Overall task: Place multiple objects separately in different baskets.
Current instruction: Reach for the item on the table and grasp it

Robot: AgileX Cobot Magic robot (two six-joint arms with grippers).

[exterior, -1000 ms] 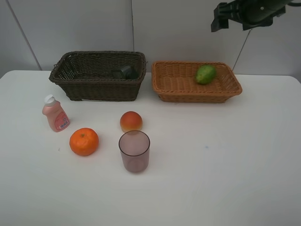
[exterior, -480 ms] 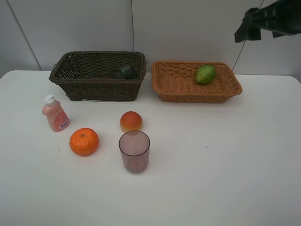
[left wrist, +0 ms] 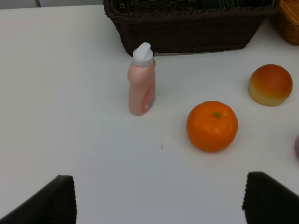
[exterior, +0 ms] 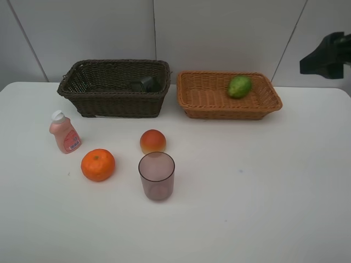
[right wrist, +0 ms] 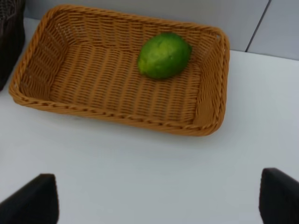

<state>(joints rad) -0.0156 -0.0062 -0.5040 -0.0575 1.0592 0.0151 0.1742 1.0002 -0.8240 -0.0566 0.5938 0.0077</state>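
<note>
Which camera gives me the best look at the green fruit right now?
The right wrist view: the green fruit appears large and unobstructed, lying in the tan basket. The exterior high view shows it small, toward that basket's far right. The left wrist view misses it.

White table (exterior: pixel 263 208); pale grey panelled wall (exterior: pixel 219 33) behind

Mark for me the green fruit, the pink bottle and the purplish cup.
green fruit (right wrist: pixel 164 55), right wrist view, middle of its skin.
pink bottle (left wrist: pixel 141 88), left wrist view, middle of its body.
purplish cup (exterior: pixel 157 183), exterior high view, its front wall.
</note>
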